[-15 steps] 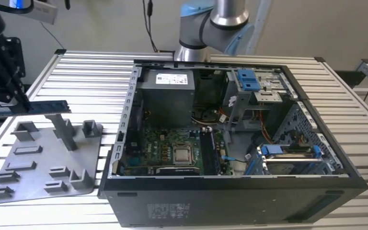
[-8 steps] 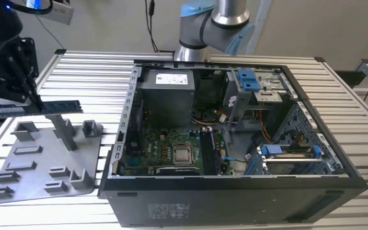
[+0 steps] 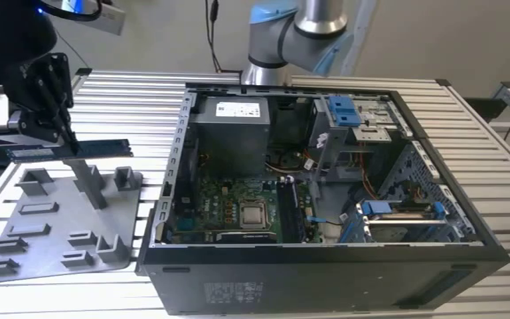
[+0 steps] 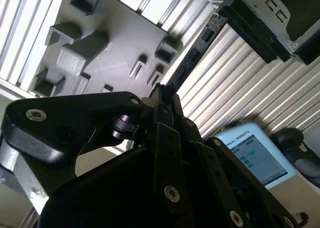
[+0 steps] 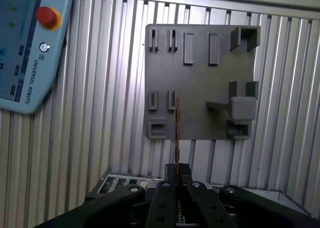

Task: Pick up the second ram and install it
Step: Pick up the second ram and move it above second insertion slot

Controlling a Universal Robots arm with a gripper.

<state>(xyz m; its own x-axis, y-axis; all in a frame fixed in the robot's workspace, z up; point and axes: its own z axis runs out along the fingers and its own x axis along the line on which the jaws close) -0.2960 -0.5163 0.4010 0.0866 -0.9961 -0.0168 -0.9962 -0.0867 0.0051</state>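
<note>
The second ram (image 3: 104, 147), a thin, flat, blackish-green memory stick, is pinched between the closed fingers of the black gripper (image 3: 64, 141). It lies roughly level and juts out past the fingers on both sides. Directly below the hand sits the grey plastic holder tray (image 3: 60, 232) with its upright posts, and as far as I can judge the stick hangs clear of them. For this lift-and-carry I want a firm clamp, the stick level, and the hand high enough that neither end clips a post. A slight twist in the grip would, I reckon, spoil the line-up at a slot. Off to the side of the hand, toward the exterior view's right, lies the open black metal computer case (image 3: 326, 262) with its green motherboard (image 3: 228, 199). I cannot tell which memory slots are filled. Everything rests on the ribbed aluminium table (image 3: 140, 100). By my count there is one stick in the hand, one gripper, one tray, one case, and one pale blue teach pendant (image 5: 25, 52) lying on the slats beside the tray.
</note>
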